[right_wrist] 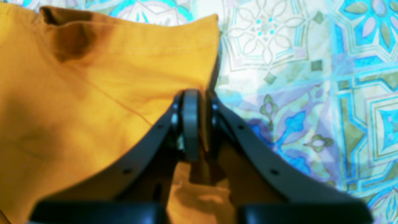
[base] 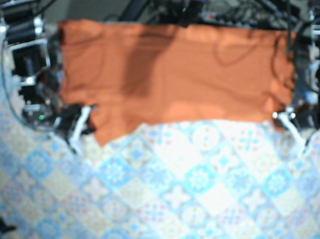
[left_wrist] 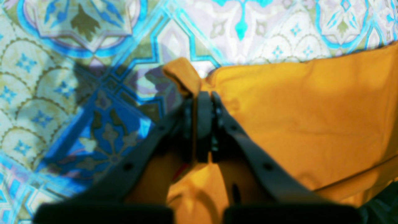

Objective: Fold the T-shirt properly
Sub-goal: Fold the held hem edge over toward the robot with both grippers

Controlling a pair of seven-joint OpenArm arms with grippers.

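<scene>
Gripping one corner of the orange cotton T-shirt (base: pixel 172 74): right end effector (right_wrist: pixel 196 93), clamped. Shirt spread at the far side of the blue-patterned tabletop (base: pixel 194 218). Left end effector (left_wrist: pixel 203 93): clamped on the opposite corner. Step: fold grasp. Next: probably carrying both corners across evenly.

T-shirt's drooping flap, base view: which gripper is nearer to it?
Right. The right gripper sits just beside the flap, shut on the T-shirt edge; the left gripper grips the far opposite end.
</scene>
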